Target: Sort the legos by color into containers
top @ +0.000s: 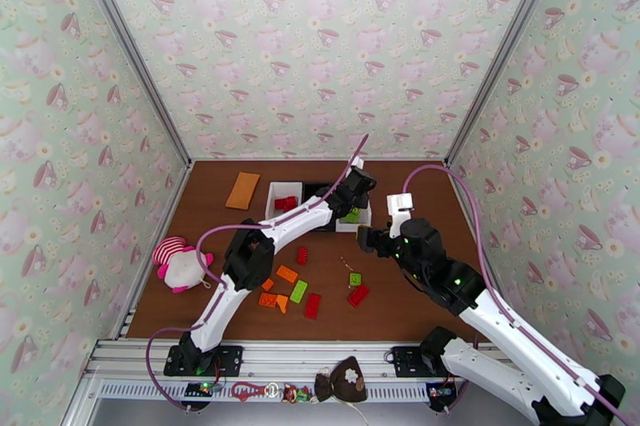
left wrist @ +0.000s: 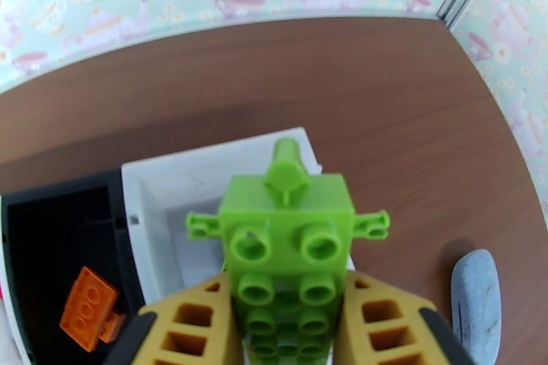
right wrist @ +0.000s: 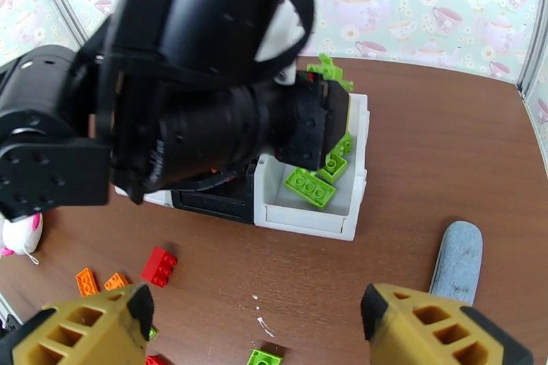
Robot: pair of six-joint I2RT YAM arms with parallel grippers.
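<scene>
The left gripper [left wrist: 286, 322] has its fingers pinching a green lego [left wrist: 288, 219], held over the white bin [left wrist: 171, 181] at mid-frame. Green bricks [right wrist: 309, 187] already lie inside that bin. Just left of it, the black bin [left wrist: 41, 236] holds an orange brick [left wrist: 85, 308]. The right gripper [right wrist: 264, 325], fingers spread wide, hovers above the surface [right wrist: 425, 154]. Loose legos [top: 298, 290] lie scattered at lower centre of the top view.

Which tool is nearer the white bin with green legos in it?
Left. The left tool holds a green lego just above that bin; the right tool hangs open, short of it.
</scene>
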